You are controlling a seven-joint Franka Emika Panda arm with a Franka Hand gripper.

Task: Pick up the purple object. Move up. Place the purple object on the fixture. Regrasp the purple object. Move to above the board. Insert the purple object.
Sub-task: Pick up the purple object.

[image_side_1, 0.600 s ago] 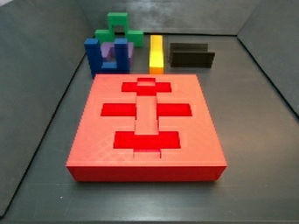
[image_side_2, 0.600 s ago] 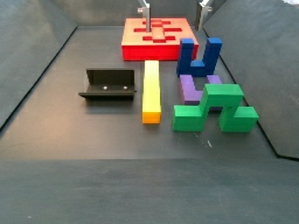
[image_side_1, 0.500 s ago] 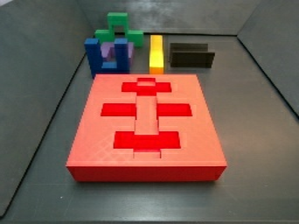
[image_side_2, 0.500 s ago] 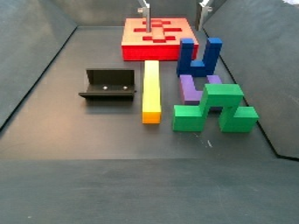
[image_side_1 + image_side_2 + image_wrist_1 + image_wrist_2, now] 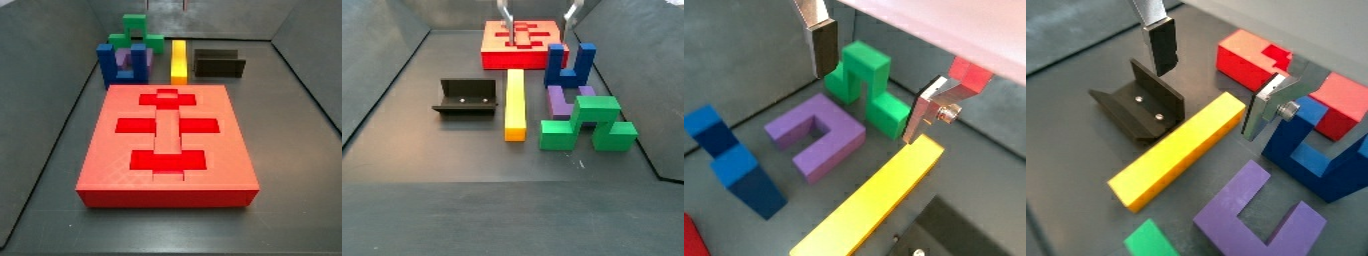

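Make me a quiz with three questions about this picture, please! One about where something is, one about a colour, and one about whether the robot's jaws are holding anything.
1. Where does the purple object lie?
A. On the red board
B. On the floor between the blue block and the green block
C. On the fixture

2. What colour is the long bar beside the fixture?
A. Yellow
B. White
C. Orange

3. What are the jaws of the gripper doing?
A. Shut on the purple object
B. Shut on the yellow bar
C. Open, holding nothing

Answers:
1. B: in a side view it rests flat on the floor, with the blue block on one side and the green block on the other.
2. A: the bar is plainly yellow in both side views.
3. C: in both wrist views the fingers stand wide apart with nothing between them, above the pieces.
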